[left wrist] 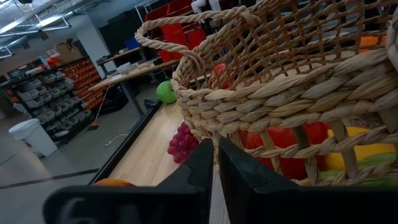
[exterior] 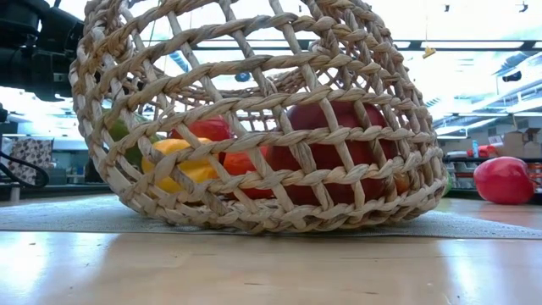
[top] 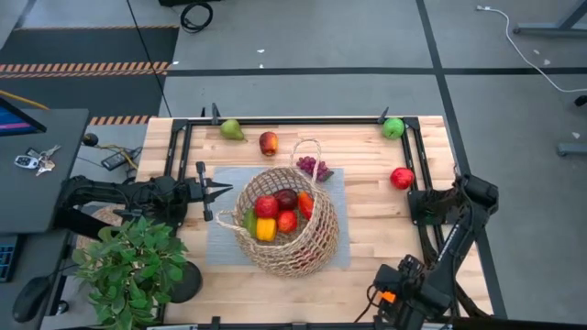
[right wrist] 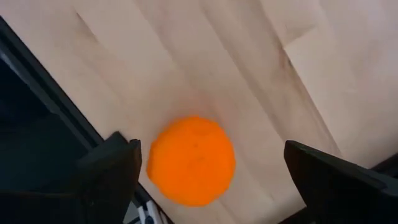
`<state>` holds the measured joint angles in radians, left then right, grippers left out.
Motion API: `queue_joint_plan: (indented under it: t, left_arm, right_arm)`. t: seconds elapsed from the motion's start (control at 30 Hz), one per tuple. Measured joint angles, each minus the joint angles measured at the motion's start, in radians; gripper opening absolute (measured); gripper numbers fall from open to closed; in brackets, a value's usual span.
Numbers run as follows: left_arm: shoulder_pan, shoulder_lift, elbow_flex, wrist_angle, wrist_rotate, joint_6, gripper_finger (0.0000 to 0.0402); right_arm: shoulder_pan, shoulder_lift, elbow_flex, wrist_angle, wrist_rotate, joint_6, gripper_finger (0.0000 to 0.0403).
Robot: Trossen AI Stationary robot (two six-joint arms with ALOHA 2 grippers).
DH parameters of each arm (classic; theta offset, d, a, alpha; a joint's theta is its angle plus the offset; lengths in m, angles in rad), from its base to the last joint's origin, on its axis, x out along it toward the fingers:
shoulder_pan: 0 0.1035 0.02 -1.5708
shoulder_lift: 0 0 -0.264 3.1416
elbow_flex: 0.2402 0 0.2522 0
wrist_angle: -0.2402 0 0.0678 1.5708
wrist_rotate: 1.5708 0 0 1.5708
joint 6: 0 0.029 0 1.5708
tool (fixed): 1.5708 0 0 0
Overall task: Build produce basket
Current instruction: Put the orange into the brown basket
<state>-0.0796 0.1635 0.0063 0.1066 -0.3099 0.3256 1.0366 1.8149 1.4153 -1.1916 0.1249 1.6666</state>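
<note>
Right claw (right wrist: 211,168): spread wide over the orange (right wrist: 191,160), not touching it
Left claw (left wrist: 214,171): pressed together, beside the basket (left wrist: 292,99)
Hidden: orange behind right arm from above

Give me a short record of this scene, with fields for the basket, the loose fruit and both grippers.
basket: basket upright on the grey mat, fruit inside
loose fruit: pear, grapes, three apples, orange
left gripper: left gripper beside the basket rim, jaws shut, empty
right gripper: right gripper above an orange, jaws open
</note>
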Motion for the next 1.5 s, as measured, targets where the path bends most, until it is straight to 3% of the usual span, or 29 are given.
queue_joint_plan:
  t: [0.17,0.33,0.6,0.77,1.0,1.3,1.5]
  left_arm:
    - [0.000,0.000,0.000,0.000,0.000,0.000,0.0028]
    - [0.000,0.000,0.000,0.000,0.000,0.000,0.0032]
    - [0.000,0.000,0.000,0.000,0.000,0.000,0.0033]
    - [0.000,0.000,0.000,0.000,0.000,0.000,0.0029]
    - [0.000,0.000,0.000,0.000,0.000,0.000,0.0031]
    - [0.000,0.000,0.000,0.000,0.000,0.000,0.0035]
    - [0.000,0.000,0.000,0.000,0.000,0.000,0.0030]
  right_arm:
    - [0.063,0.000,-0.049,0.029,-0.005,0.088,0.0397]
    - [0.102,0.000,-0.136,0.180,-0.015,0.124,0.0397]
    - [0.108,0.001,-0.287,0.346,-0.013,0.148,0.0397]
    - [0.096,0.001,-0.332,0.340,-0.007,0.147,0.0397]
    - [0.089,0.001,-0.341,0.325,0.084,0.139,0.0388]
    - [0.070,0.001,-0.341,0.267,0.108,0.136,0.0319]
    - [0.068,0.001,-0.341,0.269,0.285,0.131,0.0324]
